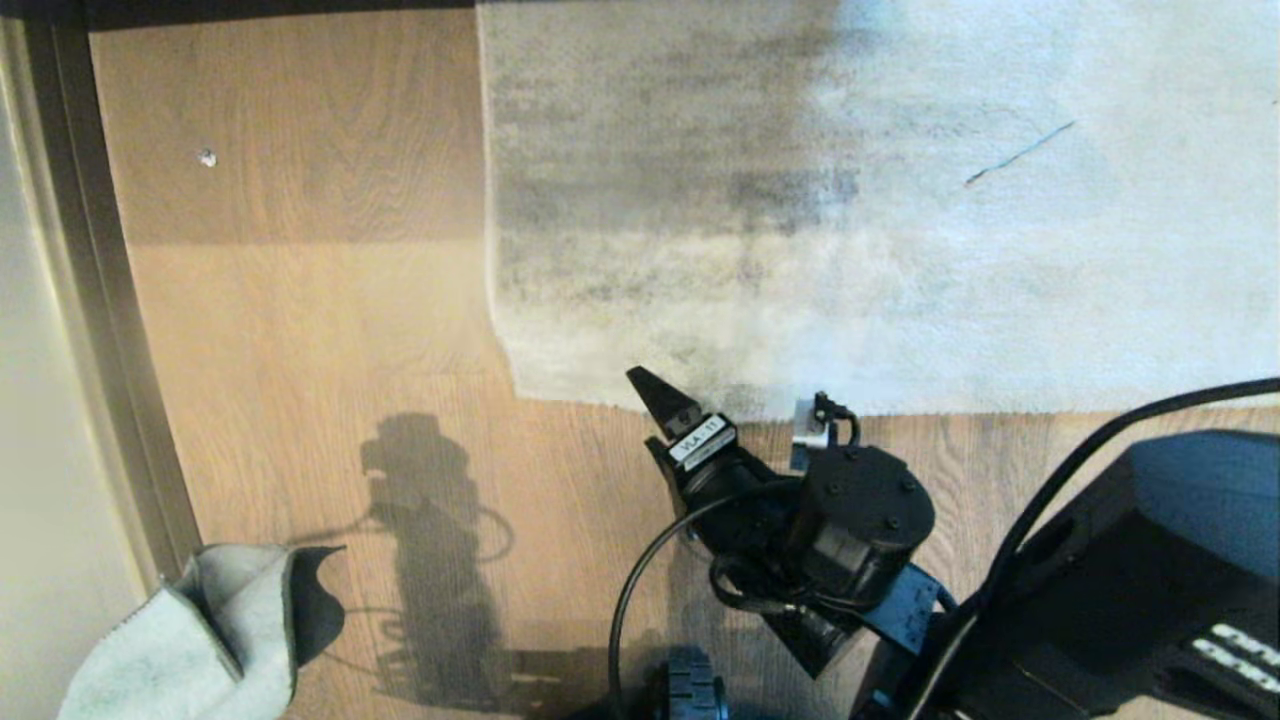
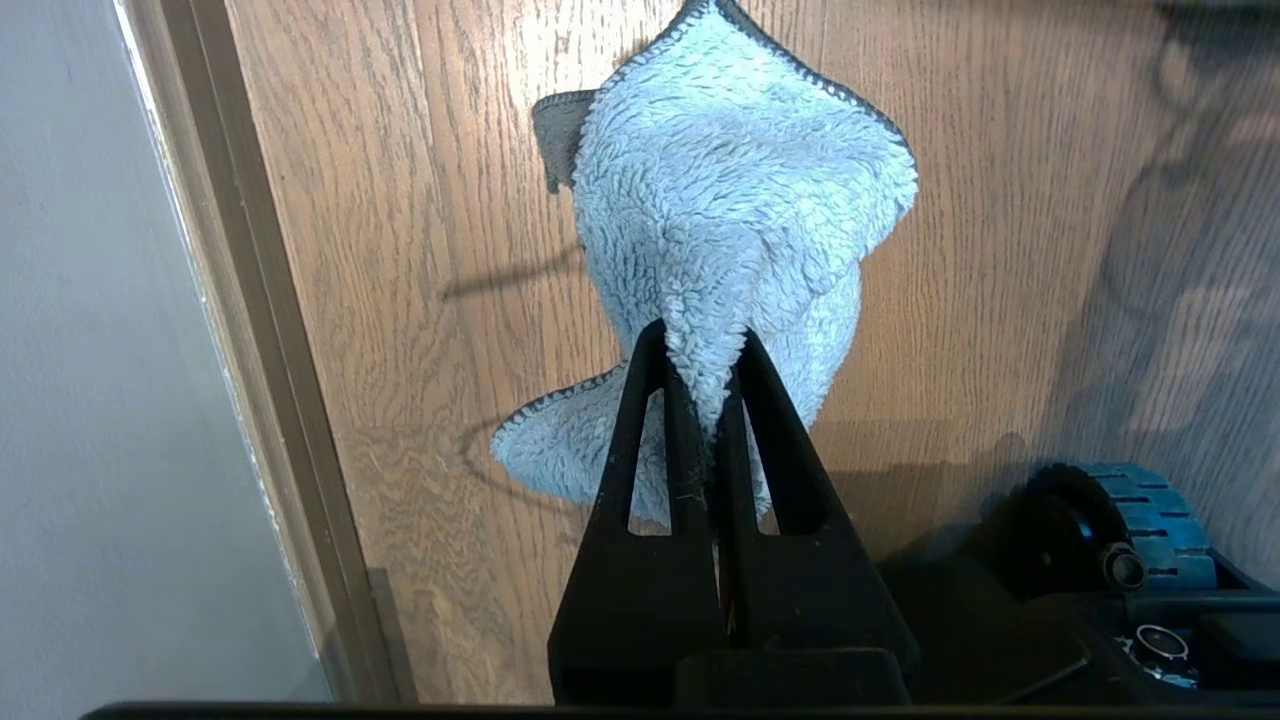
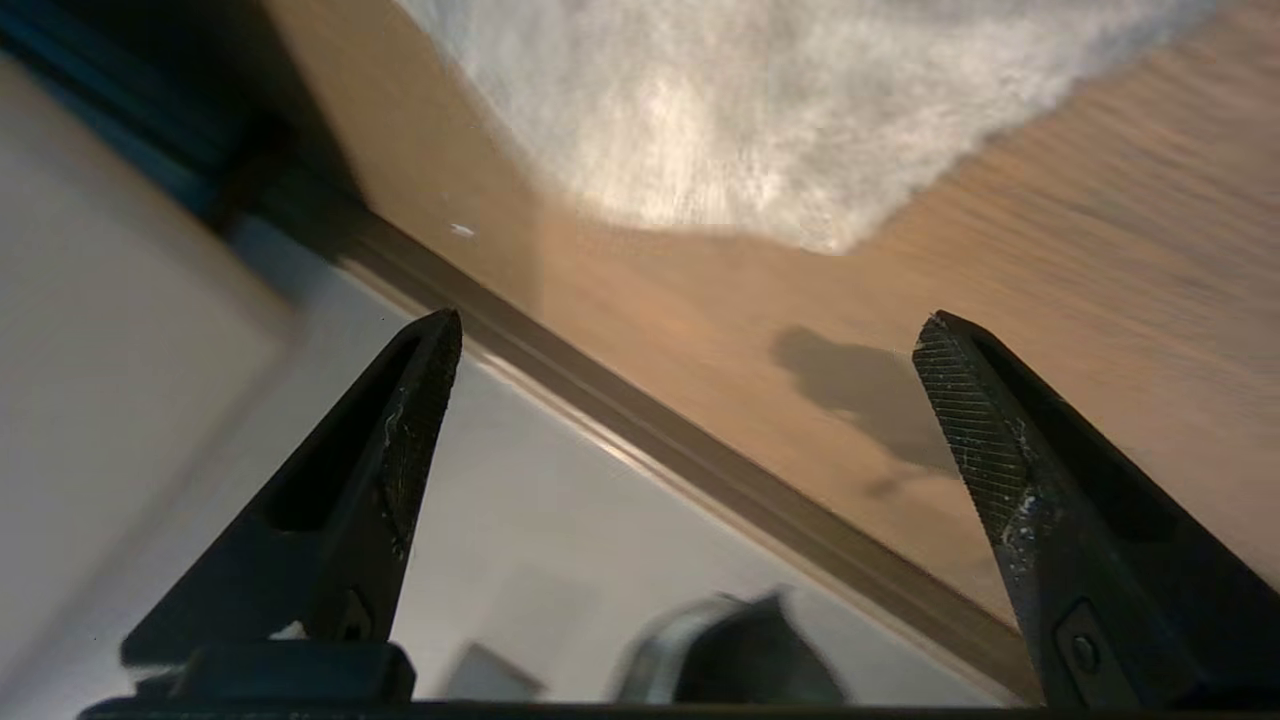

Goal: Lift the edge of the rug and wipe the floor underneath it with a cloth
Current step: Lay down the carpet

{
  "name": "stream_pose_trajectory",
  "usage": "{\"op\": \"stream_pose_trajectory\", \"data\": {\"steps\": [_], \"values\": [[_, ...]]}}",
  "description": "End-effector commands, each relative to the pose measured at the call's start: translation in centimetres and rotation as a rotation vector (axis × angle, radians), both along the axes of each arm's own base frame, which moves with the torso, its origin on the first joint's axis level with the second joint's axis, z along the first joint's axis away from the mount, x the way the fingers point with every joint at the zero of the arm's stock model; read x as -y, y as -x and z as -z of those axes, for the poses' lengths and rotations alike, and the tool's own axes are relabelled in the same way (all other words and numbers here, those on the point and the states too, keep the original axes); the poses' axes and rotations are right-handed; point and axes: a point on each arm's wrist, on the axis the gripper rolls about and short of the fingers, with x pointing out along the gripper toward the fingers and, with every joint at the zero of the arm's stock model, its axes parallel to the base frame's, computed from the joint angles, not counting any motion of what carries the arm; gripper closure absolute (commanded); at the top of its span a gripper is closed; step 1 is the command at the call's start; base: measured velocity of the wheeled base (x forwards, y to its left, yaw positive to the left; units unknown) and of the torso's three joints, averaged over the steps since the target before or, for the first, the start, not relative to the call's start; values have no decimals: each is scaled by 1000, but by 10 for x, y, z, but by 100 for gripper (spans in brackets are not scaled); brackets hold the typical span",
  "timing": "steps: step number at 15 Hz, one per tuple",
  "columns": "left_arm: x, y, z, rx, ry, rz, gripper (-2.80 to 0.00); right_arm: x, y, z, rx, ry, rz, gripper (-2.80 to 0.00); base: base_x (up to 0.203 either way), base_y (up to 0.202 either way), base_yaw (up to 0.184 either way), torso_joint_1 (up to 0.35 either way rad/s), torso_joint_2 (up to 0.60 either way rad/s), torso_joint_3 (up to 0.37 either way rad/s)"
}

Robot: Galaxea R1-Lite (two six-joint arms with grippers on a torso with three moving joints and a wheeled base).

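A: Start with the head view. What are the surfaces like?

B: The floor (image 1: pixel 300 330) is light brown wood-grain planking, with a dark brown skirting strip (image 1: pixel 110 300) running down the left side against a pale wall (image 1: pixel 40 400). The rug (image 1: pixel 900 230) fills the upper right: short pile, pale grey, mottled with darker smudges toward its left half. The rug edge (image 1: pixel 620 400) runs straight across mid-frame and turns a square corner at centre, lying flat on the planks.

A: And the cloth?

B: The cloth (image 1: pixel 210 630) hangs at lower left, soft and folded, pale grey-white with a darker face showing in the fold. The right hand (image 1: pixel 660 400) sits at lower centre, one black wedge-shaped finger just over the rug's border.

A: Left wrist view?

B: The left hand (image 2: pixel 705 400) has its black triangular fingers pressed together, pinching a fluffy bunch of the cloth (image 2: pixel 730 220). Its looped pile and dark stitched hem are plain. It dangles above the planks (image 2: pixel 1000 200), near the skirting strip (image 2: pixel 270 350). A ribbed wheel (image 2: pixel 1130 520) shows at lower right.

A: Right wrist view?

B: The right hand (image 3: pixel 690 340) is spread wide, empty, its textured fingers (image 3: pixel 970 400) well apart. The rug corner (image 3: pixel 800 120) appears at upper centre, fuzzy and whitish, on the floor (image 3: pixel 1100 250).
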Motion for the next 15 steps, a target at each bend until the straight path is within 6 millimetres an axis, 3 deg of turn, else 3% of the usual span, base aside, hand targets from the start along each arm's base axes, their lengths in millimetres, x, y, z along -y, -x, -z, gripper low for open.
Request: {"op": "stream_pose_trajectory", "data": {"steps": [1, 6, 13, 14, 15], "values": [[0, 0, 0, 1, 0, -1, 0, -5, -3, 19, 1, 26, 4, -280, 0, 0, 0, 0, 0, 0], [0, 0, 0, 1, 1, -1, 0, -1, -2, 27, -18, 60, 15, -280, 0, 0, 0, 0, 0, 0], [0, 0, 0, 1, 2, -1, 0, 3, 0, 16, 9, 57, 28, -280, 0, 0, 0, 0, 0, 0], [0, 0, 0, 1, 2, -1, 0, 4, 1, 16, 10, 64, 29, 0, 0, 0, 0, 0, 0, 0], [0, 0, 0, 1, 2, -1, 0, 4, 1, 15, 12, 62, 29, 0, 0, 0, 0, 0, 0, 0]]}}
